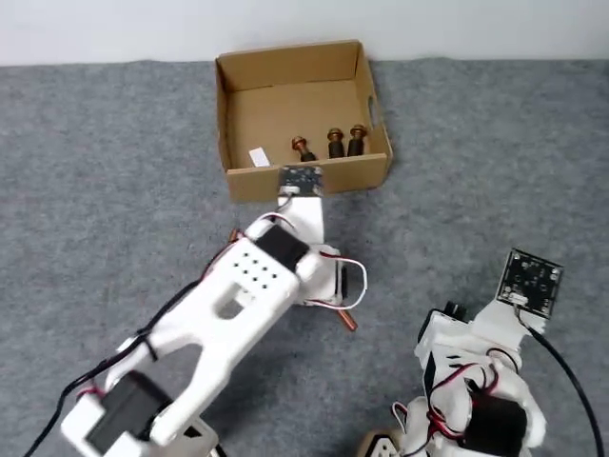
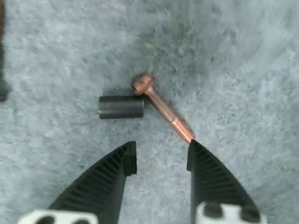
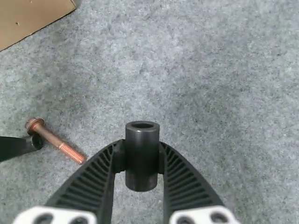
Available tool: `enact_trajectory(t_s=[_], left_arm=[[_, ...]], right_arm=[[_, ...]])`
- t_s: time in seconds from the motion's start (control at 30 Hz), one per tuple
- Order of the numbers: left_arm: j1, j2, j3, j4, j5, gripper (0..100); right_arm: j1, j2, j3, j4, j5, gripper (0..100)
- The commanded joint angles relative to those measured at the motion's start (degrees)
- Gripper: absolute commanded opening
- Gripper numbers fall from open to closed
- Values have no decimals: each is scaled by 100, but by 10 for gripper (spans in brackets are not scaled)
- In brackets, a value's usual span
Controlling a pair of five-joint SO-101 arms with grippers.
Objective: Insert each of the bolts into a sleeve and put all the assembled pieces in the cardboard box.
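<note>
Step in hand, as I read it: the left arm picks up the bolt, then feeds it into the sleeve the right arm holds.

In the high view the left arm comes in from 7 o'clock toward table centre. The left gripper (image 2: 161,150) hangs over the grey carpet (image 1: 95,190), jaws apart, nothing between them. The bolt (image 2: 161,106) lies flat just ahead of the jaws, slanted across their line. Its threaded tip is right at one fingertip (touching or a hair off, can't tell). Its head is farther out, next to the end of the loose sleeve (image 2: 121,107), which lies flat ahead of the other finger. So the shank isn't between the fingers yet.

To do it well:
- Shift the gripper so the shank sits mid-gap.
- Turn the wrist square to the shank.
- Close near the head, leaving the thread free for insertion.
- Keep the other finger off the loose sleeve, since it'll likely roll if nudged.

The cardboard box (image 1: 357,174) sits at 12 o'clock, with three assembled pieces (image 1: 335,141) lined up by its near wall.

The right arm is at 5 o'clock. The right gripper (image 3: 141,153) is clamped on the held sleeve (image 3: 142,135), upright with the bore facing up (decent target). The bolt lies well apart from it, around 10 o'clock of that arm in the high view.
</note>
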Motion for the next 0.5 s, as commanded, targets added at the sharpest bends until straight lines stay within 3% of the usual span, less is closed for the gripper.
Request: enact_trajectory(t_s=[0.0, 0.47], left_arm=[[193, 255, -391, 18, 211, 188], [308, 2242, -1411, 9, 448, 189]], right_arm=[[-40, -4, -35, -154, -18, 8], [-40, -4, -35, -154, -18, 8]])
